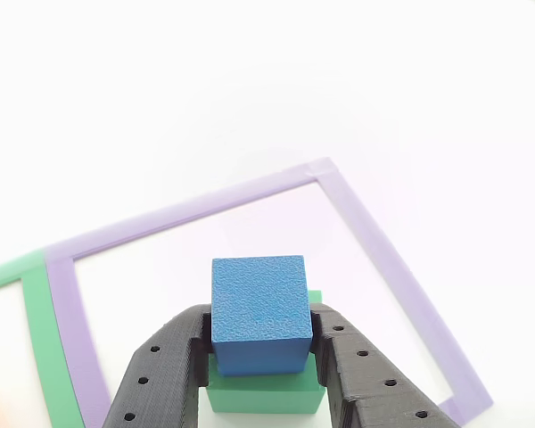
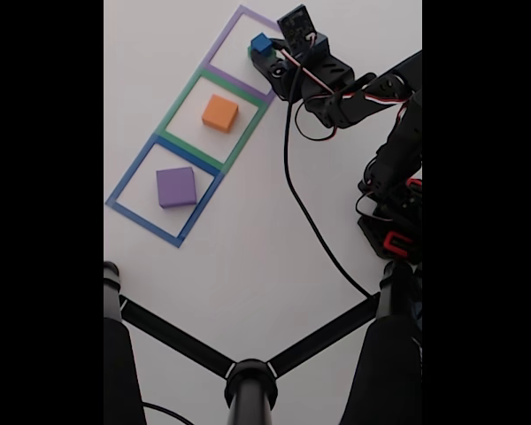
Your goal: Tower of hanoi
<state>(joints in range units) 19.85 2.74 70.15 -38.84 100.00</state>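
Along the left side of the white tabletop (image 2: 248, 266) in the fixed view, I see three taped squares running diagonally toward the far edge. The purple block (image 2: 176, 187) lies flat inside the blue outline (image 2: 129, 178), nearest me. The orange block (image 2: 220, 113) sits in the green outline (image 2: 182, 96) next along. Farthest up, at the purple outline (image 1: 374, 241), my gripper (image 1: 262, 343) has its two black fingers (image 1: 165, 374) pressed against the sides of the blue cube (image 1: 259, 312), so I read it as clamped on that cube. The blue cube rests right on top of the green cube (image 1: 266, 392), inside the purple outline.

I judge I'm either lifting the smallest piece off the green one or have just set it there; I cannot tell which. If lifting, the next move calls for a straight rise so the green cube isn't dragged along, then a carry toward another square.

Most of the green cube is hidden behind the blue one and the fingers. In the fixed view the arm covers it, and the black bars there crop both sides of the tabletop.
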